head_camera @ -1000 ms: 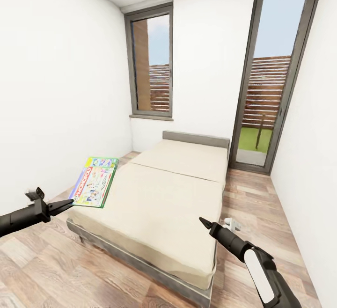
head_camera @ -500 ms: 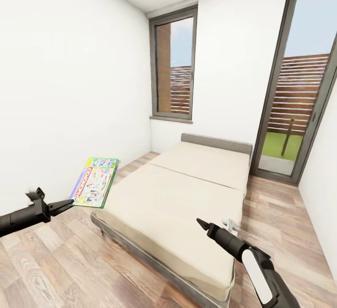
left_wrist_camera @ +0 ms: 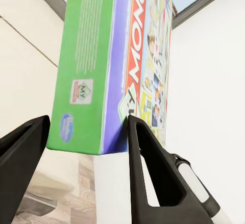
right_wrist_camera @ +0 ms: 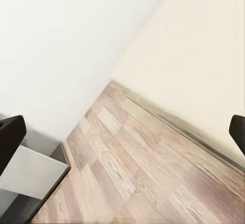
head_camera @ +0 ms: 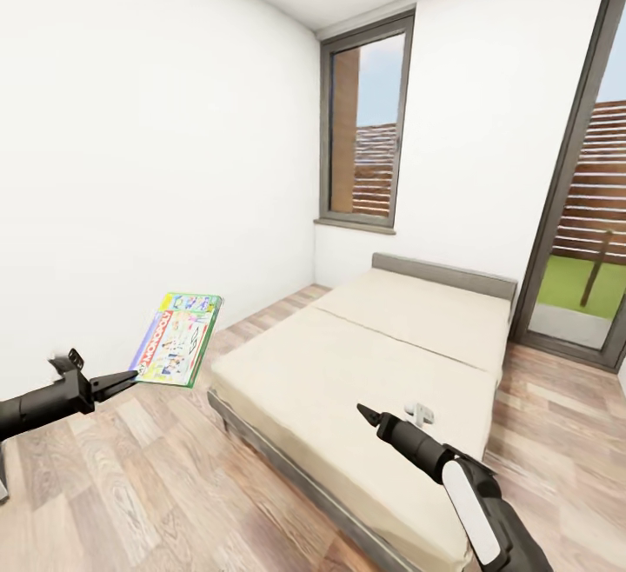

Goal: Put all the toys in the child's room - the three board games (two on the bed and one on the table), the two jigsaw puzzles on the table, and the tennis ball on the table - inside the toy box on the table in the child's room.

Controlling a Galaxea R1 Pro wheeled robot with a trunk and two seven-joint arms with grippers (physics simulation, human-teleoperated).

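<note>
Head view: the left gripper [head_camera: 129, 378] is pinching the green-edged board game [head_camera: 176, 338] by its near corner, carrying it out over the wood floor [head_camera: 156, 476] beside the bed [head_camera: 382, 363].
Head view, right side: the right gripper [head_camera: 363, 414] is hanging over the mattress, carrying nothing; here I cannot tell its finger gap.
Left wrist view: the fingers [left_wrist_camera: 148, 173] are clamping the game box [left_wrist_camera: 115, 60] at one bottom edge only, most of the box standing past them.
Right wrist view: the fingertips [right_wrist_camera: 11, 132] are standing wide apart above floor and bed edge.
Risk: the box is probably levering on such a shallow bite; it could be twisting loose and dropping on the way to the table.
</note>
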